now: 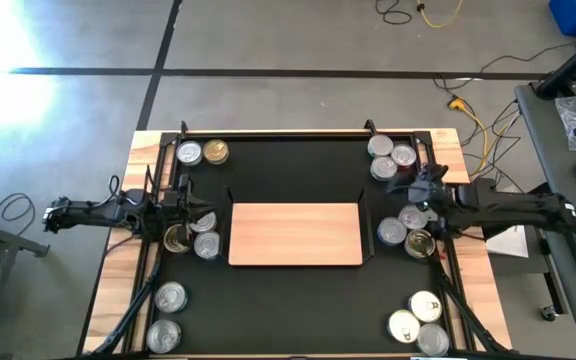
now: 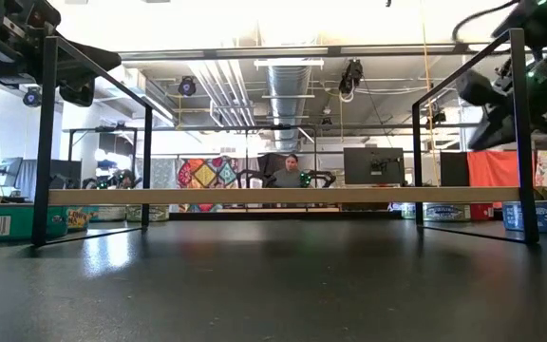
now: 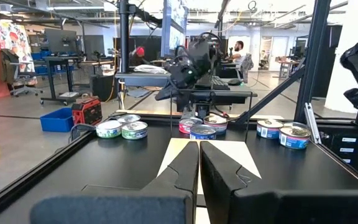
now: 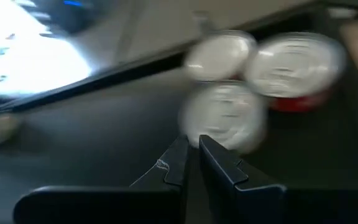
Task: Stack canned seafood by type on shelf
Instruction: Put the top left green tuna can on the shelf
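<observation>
The flat light-wood shelf board with black metal frame ends [image 1: 295,234] sits bare at the middle of the black mat [image 1: 298,170], short round metal seafood tins [image 1: 202,153] clustered off both its ends. The right gripper [image 1: 415,190], jaws together and empty, hovers over tins [image 4: 225,115] right of the shelf; the left gripper [image 1: 180,203], also closed, waits opposite. Descending closed risks knocking tins aside.

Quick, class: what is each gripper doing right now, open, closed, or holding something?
Left gripper: closed, holding nothing, at the table's left side.
Right gripper: closed, holding nothing, above a cluster of cans.
</observation>
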Robot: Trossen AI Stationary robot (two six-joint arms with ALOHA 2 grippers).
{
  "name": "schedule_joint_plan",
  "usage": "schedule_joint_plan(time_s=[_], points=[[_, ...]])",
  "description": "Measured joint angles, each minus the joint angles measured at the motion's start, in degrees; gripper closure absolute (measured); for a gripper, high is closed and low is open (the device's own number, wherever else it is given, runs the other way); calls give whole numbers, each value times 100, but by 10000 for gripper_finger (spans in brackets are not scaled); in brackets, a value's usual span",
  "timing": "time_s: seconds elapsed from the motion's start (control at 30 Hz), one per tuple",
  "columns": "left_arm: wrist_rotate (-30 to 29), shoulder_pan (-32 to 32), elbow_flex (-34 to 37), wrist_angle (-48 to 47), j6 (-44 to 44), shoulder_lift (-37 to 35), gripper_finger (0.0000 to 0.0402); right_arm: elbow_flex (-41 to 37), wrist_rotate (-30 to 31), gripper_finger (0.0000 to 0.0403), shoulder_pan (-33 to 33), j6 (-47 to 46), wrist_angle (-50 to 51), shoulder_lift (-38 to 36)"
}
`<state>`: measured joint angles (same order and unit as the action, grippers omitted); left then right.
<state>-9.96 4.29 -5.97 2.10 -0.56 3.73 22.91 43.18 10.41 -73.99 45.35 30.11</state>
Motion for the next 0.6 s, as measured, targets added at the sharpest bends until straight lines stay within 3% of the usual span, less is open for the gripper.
schedule_joint_plan(time_s=[0.3,0.6], points=[[0,0,2,0,0,0,402,419,-584,374,907,-570,60,795],[0,0,2,0,2,0,402,1742,-357,374,952,1037,16,1444]])
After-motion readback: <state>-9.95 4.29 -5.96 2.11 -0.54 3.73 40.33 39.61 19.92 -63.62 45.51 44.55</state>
